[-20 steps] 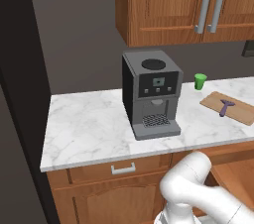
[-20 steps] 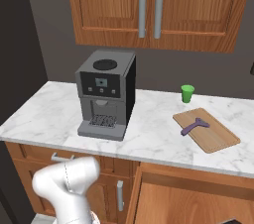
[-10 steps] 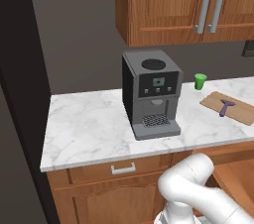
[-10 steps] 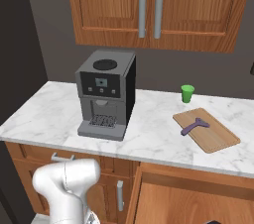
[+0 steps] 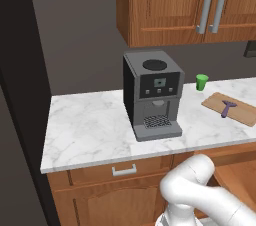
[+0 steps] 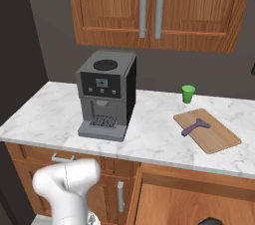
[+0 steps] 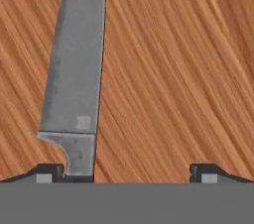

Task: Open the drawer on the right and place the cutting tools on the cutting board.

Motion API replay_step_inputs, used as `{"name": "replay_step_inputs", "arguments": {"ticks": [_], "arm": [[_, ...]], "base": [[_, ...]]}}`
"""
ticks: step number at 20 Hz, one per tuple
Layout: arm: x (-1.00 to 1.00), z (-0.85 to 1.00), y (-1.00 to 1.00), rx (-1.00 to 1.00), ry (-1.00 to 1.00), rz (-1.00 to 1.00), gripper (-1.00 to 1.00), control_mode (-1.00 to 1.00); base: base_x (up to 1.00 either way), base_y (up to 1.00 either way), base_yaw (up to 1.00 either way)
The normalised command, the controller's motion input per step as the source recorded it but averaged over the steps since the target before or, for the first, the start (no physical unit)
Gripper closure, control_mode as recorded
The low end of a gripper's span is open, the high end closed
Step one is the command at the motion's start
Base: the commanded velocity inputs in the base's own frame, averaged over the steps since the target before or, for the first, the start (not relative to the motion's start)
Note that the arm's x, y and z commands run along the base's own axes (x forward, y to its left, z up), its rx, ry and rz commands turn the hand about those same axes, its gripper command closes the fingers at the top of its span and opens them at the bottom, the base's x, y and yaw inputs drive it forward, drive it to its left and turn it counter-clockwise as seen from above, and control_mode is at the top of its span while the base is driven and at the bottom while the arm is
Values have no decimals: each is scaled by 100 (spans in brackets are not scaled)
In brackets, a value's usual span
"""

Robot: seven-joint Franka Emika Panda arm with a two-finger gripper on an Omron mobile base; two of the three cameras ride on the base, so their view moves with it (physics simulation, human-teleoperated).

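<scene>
The drawer [image 6: 199,194] stands pulled open under the counter at the right, its wood floor [image 7: 173,69] close below the hand. A grey steel knife [image 7: 74,69], one of the cutting tools, lies on that floor with its blade running away from the hand. My gripper [image 7: 128,172] is open just above the drawer floor, and the knife's heel sits beside its left fingertip [image 7: 48,172] with nothing gripped. On the counter, a purple-handled tool [image 6: 195,126] [image 5: 227,108] rests on the cutting board [image 6: 219,139] [image 5: 245,115].
A dark coffee machine [image 5: 151,95] [image 6: 105,94] stands mid-counter. A small green cup [image 5: 201,81] [image 6: 188,93] sits by the wall behind the board. Wall cabinets with long grey handles [image 6: 150,5] hang above. A closed drawer with a small handle [image 5: 124,171] is at the left.
</scene>
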Motion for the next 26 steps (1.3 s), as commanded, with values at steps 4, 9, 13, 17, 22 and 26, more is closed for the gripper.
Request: {"name": "replay_step_inputs", "arguments": {"ticks": [4, 9, 13, 17, 22, 26], "arm": [[0, -3, -21, 0, 24, 0, -100, -100], [0, -9, -6, 6, 19, 0, -100, -100], [-4, -16, 0, 11, 16, 2, -100, -100], [-15, -25, 0, 14, 15, 4, -100, -100], [-20, -36, 0, 17, 9, 5, -100, -100], [-28, -31, 5, 16, 0, 3, -100, -100]], "base": [[0, 0, 0], [0, 0, 0], [0, 0, 0], [0, 0, 0], [0, 0, 0], [0, 0, 0]]}}
